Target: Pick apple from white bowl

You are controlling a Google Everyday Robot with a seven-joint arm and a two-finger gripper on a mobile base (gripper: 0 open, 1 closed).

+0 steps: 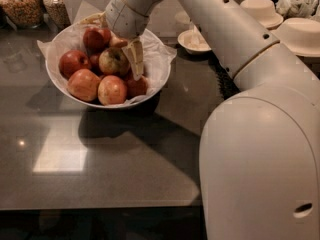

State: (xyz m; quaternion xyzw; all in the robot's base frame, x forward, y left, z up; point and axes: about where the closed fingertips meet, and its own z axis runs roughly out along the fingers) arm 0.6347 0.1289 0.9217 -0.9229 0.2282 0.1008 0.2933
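Observation:
The wide white bowl [60, 81], lined with crinkled white paper, stands at the back left of the dark counter and holds several apples. The yellow-green apple [113, 61] lies near the middle of the pile, among red apples and red-and-yellow ones. My gripper [114, 39] hangs over the bowl from the upper right and is open. One finger [135, 59] points down just right of the yellow-green apple. The other finger [93, 19] sticks out over the bowl's back rim. The apple is not held.
Two glass jars [22, 4] stand at the back left. A small white bowl with a spoon [196, 40] sits right of the big bowl, and stacked beige bowls [299, 34] at the back right. My arm and body [260, 154] fill the right side.

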